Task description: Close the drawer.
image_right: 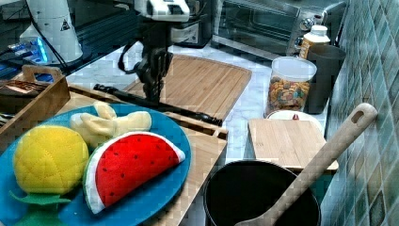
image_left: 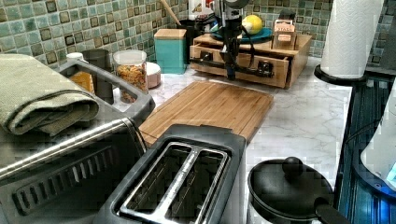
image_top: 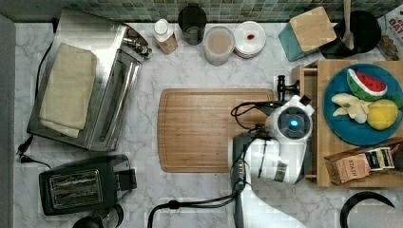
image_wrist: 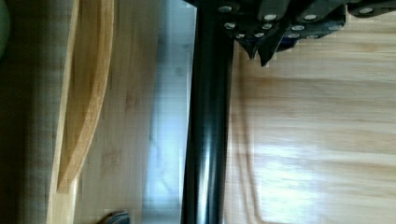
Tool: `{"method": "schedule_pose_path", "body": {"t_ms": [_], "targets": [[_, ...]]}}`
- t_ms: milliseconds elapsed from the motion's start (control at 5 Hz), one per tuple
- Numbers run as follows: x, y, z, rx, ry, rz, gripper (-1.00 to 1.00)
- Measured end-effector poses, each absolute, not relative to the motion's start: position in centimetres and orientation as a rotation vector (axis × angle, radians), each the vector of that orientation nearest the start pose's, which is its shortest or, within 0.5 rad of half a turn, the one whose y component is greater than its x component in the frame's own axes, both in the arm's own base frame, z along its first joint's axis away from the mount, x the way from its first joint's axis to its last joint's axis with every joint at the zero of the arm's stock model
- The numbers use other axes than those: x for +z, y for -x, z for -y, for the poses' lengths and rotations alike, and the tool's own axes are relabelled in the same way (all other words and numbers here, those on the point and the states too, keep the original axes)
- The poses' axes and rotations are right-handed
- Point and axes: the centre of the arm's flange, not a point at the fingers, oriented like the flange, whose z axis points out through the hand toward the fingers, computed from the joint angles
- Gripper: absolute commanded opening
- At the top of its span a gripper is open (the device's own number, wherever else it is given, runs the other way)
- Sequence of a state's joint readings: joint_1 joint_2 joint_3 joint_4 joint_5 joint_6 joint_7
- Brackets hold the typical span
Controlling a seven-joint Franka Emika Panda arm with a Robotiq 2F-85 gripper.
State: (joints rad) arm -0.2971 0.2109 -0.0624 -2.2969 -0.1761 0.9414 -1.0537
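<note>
The drawer (image_left: pixel 243 70) is a light-wood box standing partly pulled out of a wooden stand (image_top: pixel 328 152) at the top view's right. Its side wall (image_top: pixel 304 71) sticks out toward the cutting board. A long black bar handle (image_right: pixel 188 112) runs along its front, and its end (image_top: pixel 282 88) shows past my wrist (image_top: pixel 291 122). My gripper (image_right: pixel 153 96) points down at the middle of the handle, shut, with nothing between its fingers. In the wrist view the fingertips (image_wrist: pixel 261 53) sit just beside the handle (image_wrist: pixel 208 130), on the cutting-board side. In the left view the gripper (image_left: pixel 229 71) hangs in front of the drawer's front.
A bamboo cutting board (image_top: pixel 209 128) lies directly before the drawer. A blue plate (image_top: pixel 342 128) of toy fruit and a tea box (image_top: pixel 354 166) sit on the stand. Toaster oven (image_top: pixel 90 80), toaster (image_top: pixel 81 187), jars (image_top: pixel 218 45) and a paper towel roll (image_left: pixel 348 37) ring the counter.
</note>
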Motion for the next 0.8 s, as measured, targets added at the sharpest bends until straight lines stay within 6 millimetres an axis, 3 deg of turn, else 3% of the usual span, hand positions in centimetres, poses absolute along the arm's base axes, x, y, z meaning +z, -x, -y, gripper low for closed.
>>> {"method": "schedule_pose_path", "body": {"t_ms": [200,400,800], "targets": [[25.8,-48.7,22.6,-0.021,3.218,0.095,-1.00],[25.9,-48.7,24.0,-0.028,3.193,0.179,-1.00],[25.8,-49.2,24.2,0.014,3.179,0.209,-1.00]]}}
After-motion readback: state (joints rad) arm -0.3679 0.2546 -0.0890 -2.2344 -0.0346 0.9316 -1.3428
